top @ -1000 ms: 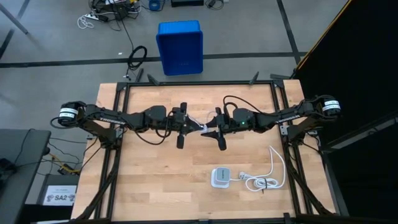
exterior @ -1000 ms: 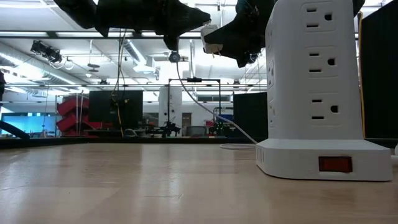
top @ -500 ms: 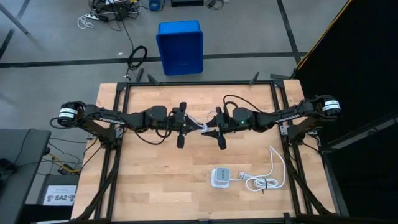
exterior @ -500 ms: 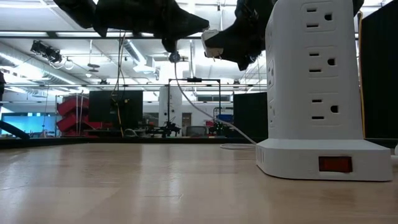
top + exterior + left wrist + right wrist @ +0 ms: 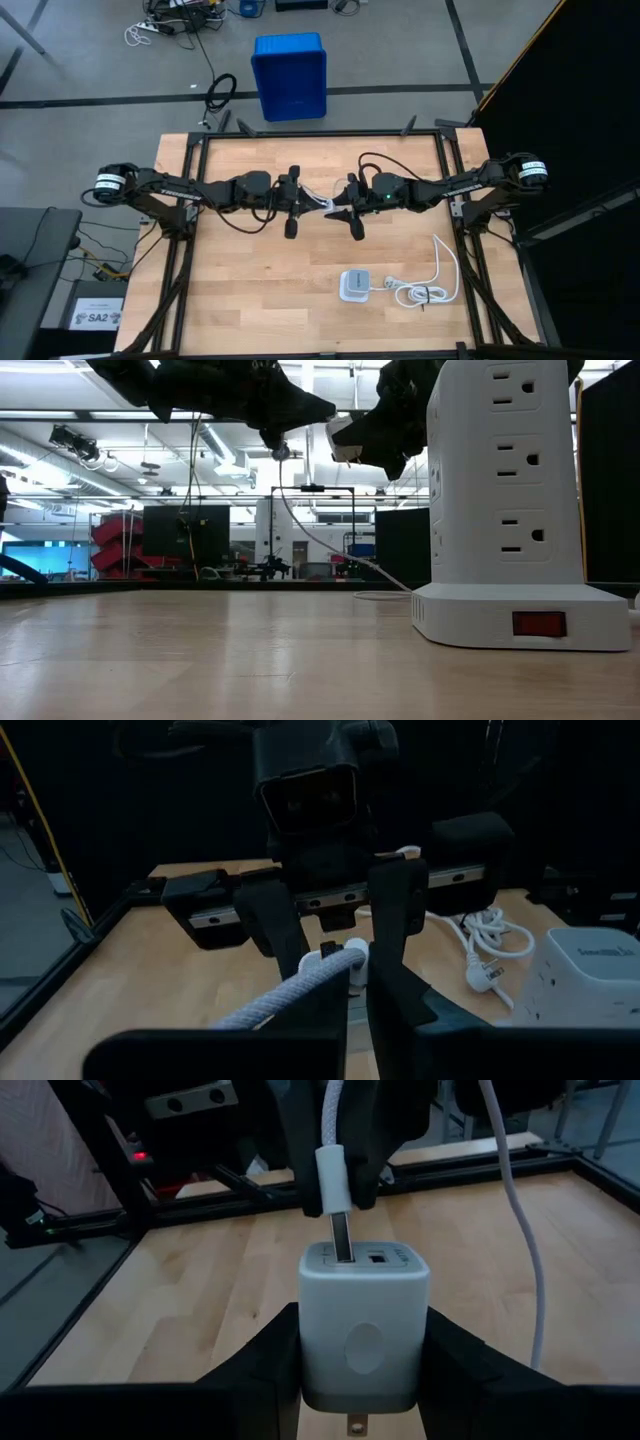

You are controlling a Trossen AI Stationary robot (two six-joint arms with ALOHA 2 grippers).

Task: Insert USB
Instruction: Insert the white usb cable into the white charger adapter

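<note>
Above the middle of the counter (image 5: 250, 290), well clear of the white power strip (image 5: 353, 285) standing on it, the two arms meet tip to tip. The right tool (image 5: 362, 1370) is clenched around a small white charger cube (image 5: 363, 1335), its port face turned toward the other arm. The left tool (image 5: 340, 1010) is grasping the USB (image 5: 336, 1170) just behind its plug; the rest of the braided white cable hangs loose beside the cube and trails down toward the counter.

In the right wrist view the metal tongue of the plug (image 5: 343, 1238) stands at the mouth of one port on the cube, perhaps just entering it, and looks roughly in line with the slot.

The step in hand appears to be the final push. To do it well, the left arm should drive straight along the plug's own axis, without twist or sideways drift, while the right arm holds the cube rigid as a backstop. A slow advance helps: if the tongue binds on the port's lip, backing off slightly and re-centring is safer than forcing it, since the plug could slip in the grip or the cube could tilt.
</note>
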